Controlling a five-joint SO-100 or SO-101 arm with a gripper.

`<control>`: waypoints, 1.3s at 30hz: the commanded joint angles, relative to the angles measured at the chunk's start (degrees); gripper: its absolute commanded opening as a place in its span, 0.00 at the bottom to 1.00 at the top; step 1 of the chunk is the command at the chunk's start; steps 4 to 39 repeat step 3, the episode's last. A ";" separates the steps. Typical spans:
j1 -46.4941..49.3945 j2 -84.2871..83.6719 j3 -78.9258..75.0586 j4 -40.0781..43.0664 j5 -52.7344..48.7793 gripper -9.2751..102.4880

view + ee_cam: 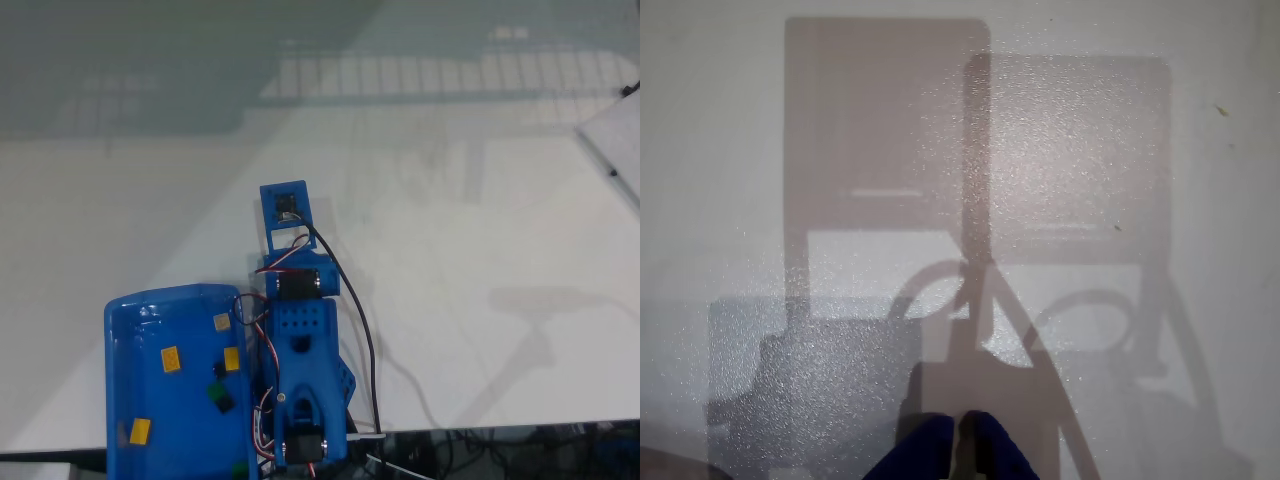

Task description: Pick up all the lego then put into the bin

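**Bricks look binned, table open**

The bricks (pixel 171 359), yellow, black and green, lie inside the bin (pixel 150 305) at 7 o'clock in the fixed view. I judge the job finished. My gripper (pixel 965 440) is pressed together, holding nothing. The table (pixel 480 250) lies open from 9 to 3 o'clock.

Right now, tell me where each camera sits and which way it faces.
Fixed view: high above, looking down on the white table, the blue bin holding lego, and the arm.
Wrist view: on the arm, facing down at bare table and shadows; the gripper tips, together, enter at the bottom edge.
Shared: the white table surface.
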 commanded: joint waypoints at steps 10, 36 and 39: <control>0.09 1.05 2.02 0.26 -0.44 0.08; 0.09 1.05 2.02 0.26 -0.44 0.08; 0.09 1.05 2.02 0.26 -0.44 0.08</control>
